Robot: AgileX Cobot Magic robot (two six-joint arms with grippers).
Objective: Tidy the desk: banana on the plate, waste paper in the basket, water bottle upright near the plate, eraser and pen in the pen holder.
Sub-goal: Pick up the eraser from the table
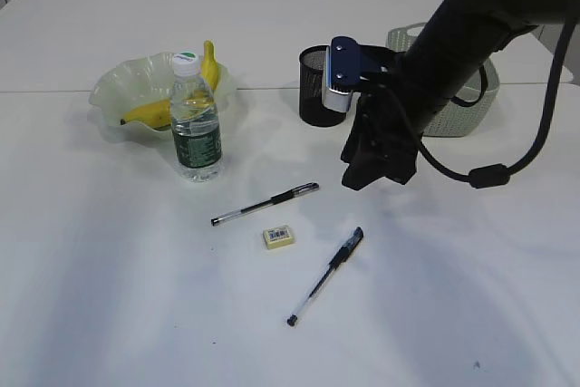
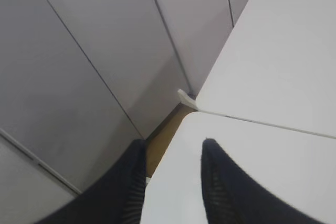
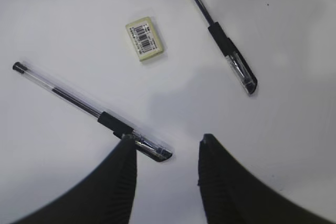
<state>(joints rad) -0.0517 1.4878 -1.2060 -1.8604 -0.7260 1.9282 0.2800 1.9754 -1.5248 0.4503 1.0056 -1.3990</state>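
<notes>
- The right gripper is seen spread and empty above the near pen.
- Its fingers are best centred astride the barrel, then lowered to the worktop.
- The left gripper is spread, empty.

- Bright, even, diffuse light is falling on the desk from above, leaving no harsh glare.
- Soft, faint shadows are spreading under the right arm toward the desk's near right corner, and a pale one is lying beside the water bottle.
- The exterior view is staying sharp across the whole desk.
- In the right wrist view, the dark fingertips are looking slightly soft, while the eraser barcode is reading crisply.
- The left wrist view is appearing dimmer and greyer, with its fingertips blurring at the bottom edge.
</notes>
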